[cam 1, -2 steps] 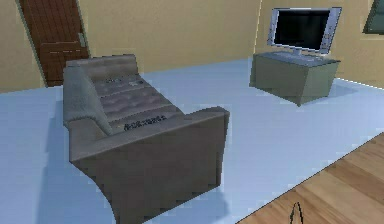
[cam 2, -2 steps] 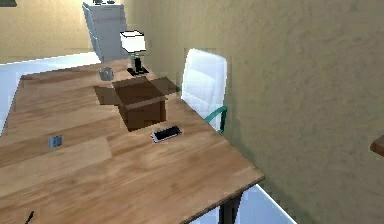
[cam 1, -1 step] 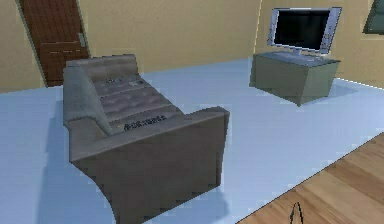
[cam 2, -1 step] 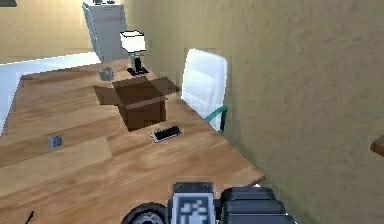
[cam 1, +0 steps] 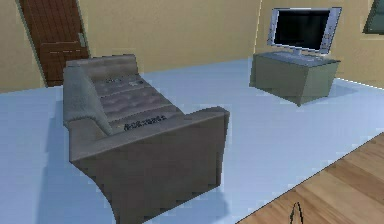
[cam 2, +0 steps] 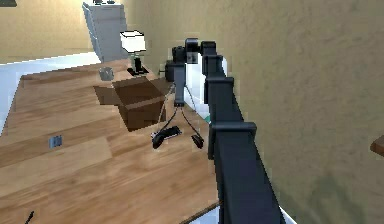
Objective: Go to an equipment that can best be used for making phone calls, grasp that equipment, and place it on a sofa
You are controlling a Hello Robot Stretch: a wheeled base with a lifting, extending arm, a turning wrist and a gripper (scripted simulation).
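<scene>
Tabletop: wood boards (cam 2: 90,180).
Claw: gripper (cam 2: 177,133) near a brown box (cam 2: 135,100); it is open and empty.
Possible phone: small grey slab (cam 2: 57,141) flat on the boards, well apart.
Seat: grey sofa (cam 1: 130,120).

Blue rug (cam 1: 30,150) bearing grey sofa (cam 1: 125,105) and cabinet (cam 1: 290,78), wood tabletop (cam 2: 90,170), perhaps cardboard box (cam 2: 135,100)

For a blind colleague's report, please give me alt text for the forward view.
A grey-brown sofa stands in the middle on a pale blue carpet. Behind it, a television sits on a grey cabinet at the right, and a brown door shows at the left.
</scene>
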